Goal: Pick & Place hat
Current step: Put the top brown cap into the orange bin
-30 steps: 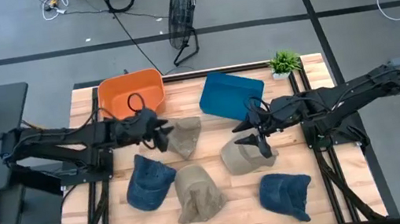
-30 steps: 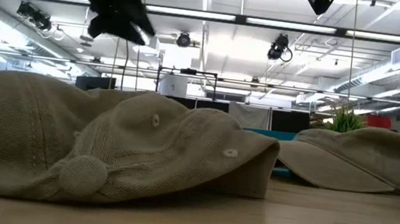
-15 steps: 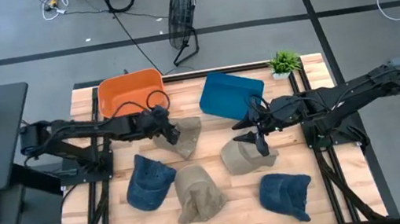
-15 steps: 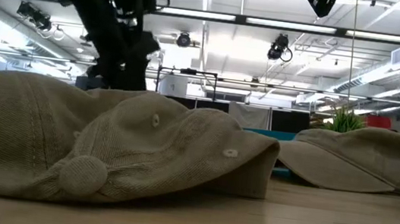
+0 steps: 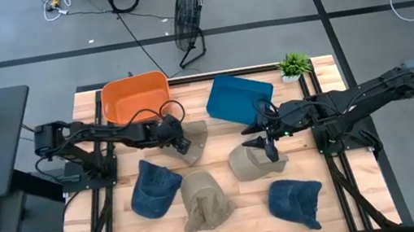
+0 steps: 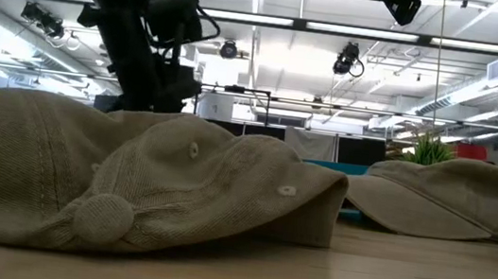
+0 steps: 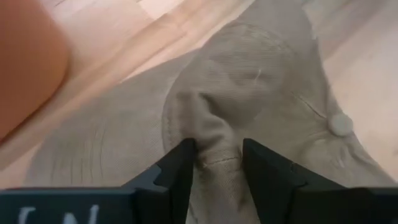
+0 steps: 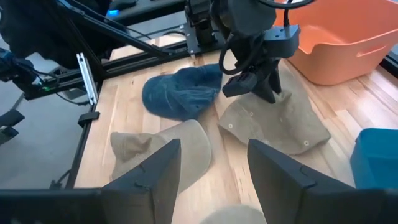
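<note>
Five caps lie on the table. A tan hat (image 5: 194, 142) lies flat just in front of the orange bin (image 5: 136, 96). My left gripper (image 5: 180, 142) is down on this hat's left part and closing around its cloth; the right wrist view shows the gripper (image 8: 256, 88) standing on the hat (image 8: 283, 121). My right gripper (image 5: 269, 149) hovers open above a second tan hat (image 5: 249, 163), in front of the blue bin (image 5: 239, 97). In the low view the left arm (image 6: 137, 45) drops behind a near tan hat (image 6: 129, 187). My left gripper is closing on a raised fold of the tan hat's crown (image 7: 217, 148), its two fingers (image 7: 181, 167) still apart, near the hat's left side. It comes from above, slanting down from the table's left. The rest of the hat lies flat on the table.
A blue hat (image 5: 154, 187), a third tan hat (image 5: 206, 200) and another blue hat (image 5: 295, 201) lie along the near half. A small plant (image 5: 294, 64) stands at the far right corner. A fan (image 5: 188, 16) and cables are on the floor beyond.
My left gripper has moved toward the table's right and come down onto the tan hat in front of the orange bin. The right arm has stayed almost still above the other tan hat.
</note>
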